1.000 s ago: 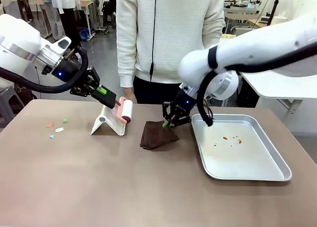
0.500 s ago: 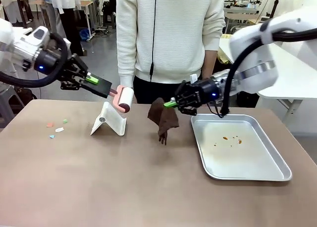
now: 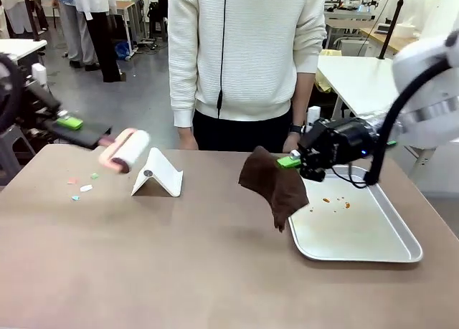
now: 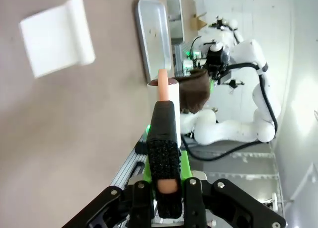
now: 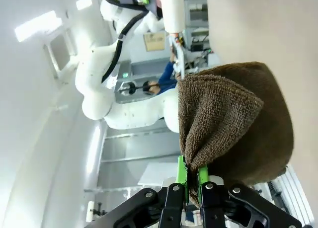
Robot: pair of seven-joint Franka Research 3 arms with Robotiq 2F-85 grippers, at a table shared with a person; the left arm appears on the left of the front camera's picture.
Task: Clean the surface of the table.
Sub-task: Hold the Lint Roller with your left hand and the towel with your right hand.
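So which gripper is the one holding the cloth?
The right gripper: it pinches a brown cloth that hangs free near the tray. The left gripper is shut on a lint roller instead.

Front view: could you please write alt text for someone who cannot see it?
The right gripper holds a brown cloth in the air by a tray, while the left gripper holds a lint roller above the table near paper scraps. A person stands opposite.
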